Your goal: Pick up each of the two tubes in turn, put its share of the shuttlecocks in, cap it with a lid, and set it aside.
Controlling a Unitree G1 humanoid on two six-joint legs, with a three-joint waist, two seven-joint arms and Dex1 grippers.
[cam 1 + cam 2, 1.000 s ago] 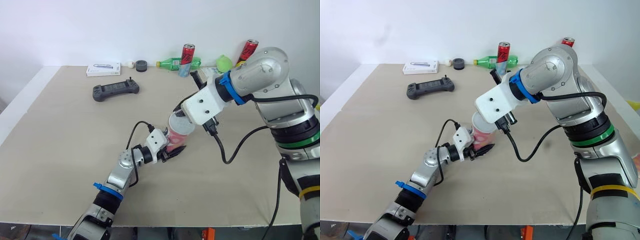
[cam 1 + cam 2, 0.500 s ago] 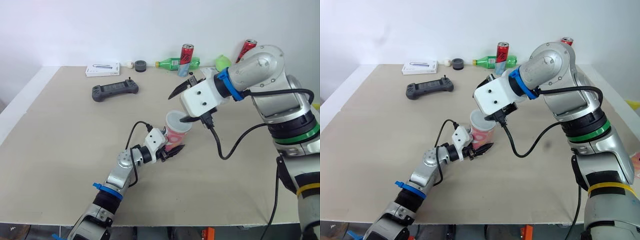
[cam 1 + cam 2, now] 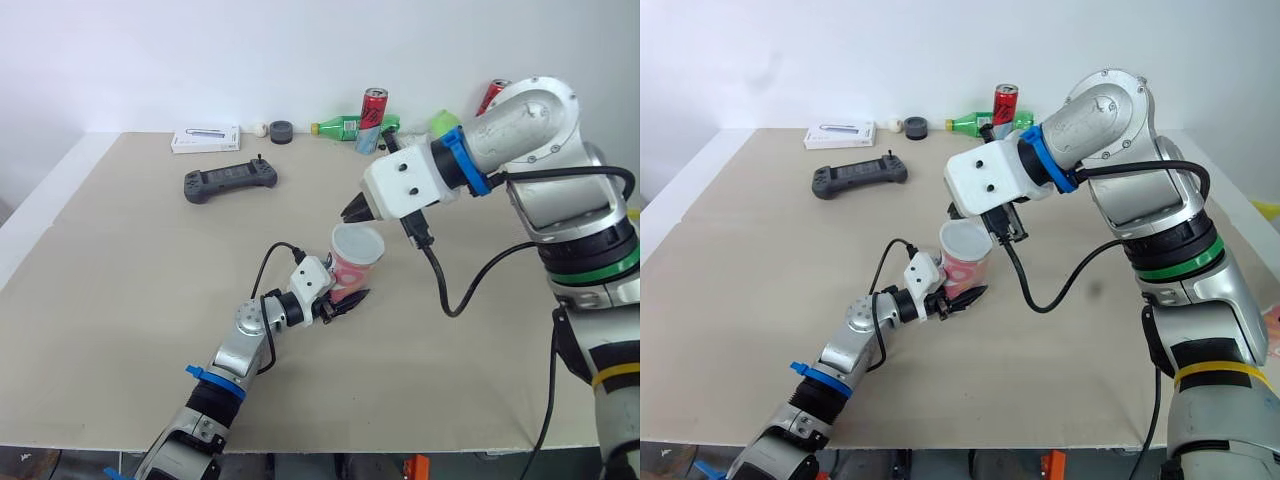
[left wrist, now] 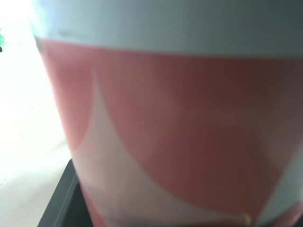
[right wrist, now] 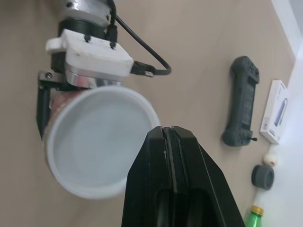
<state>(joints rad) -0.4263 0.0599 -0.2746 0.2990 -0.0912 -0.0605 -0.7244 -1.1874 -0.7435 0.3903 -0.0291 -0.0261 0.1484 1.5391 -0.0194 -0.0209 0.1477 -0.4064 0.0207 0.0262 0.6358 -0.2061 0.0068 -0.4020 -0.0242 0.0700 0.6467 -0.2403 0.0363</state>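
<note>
Your left fingers are clamped on the lower part of the tube, mid-bench, towards your near side. The tube is pink and white and close to upright. A white lid sits on its top, with a rim all round and a flat pale face inside. You can't tell whether the tube's base touches the bench or hangs just off it.

Left wrist view: the tube wall is right up against the camera, pink with white curved patches and a pale band at the lid end. A black finger edge lies against the wall.

Your right fingers are pressed together, with nothing between them. They hang just above the lid, at its far rim. In the right wrist view the tips overlap the lid's edge. Contact or a small gap: you can't tell.

Far side of the bench, well apart from the tube:
- dark controller, with a white box beyond it
- small white ball and black ring, just beside each other
- green bottle lying on its side, with a red can standing just beside it

A second red can and a green round thing show behind the right arm
</note>
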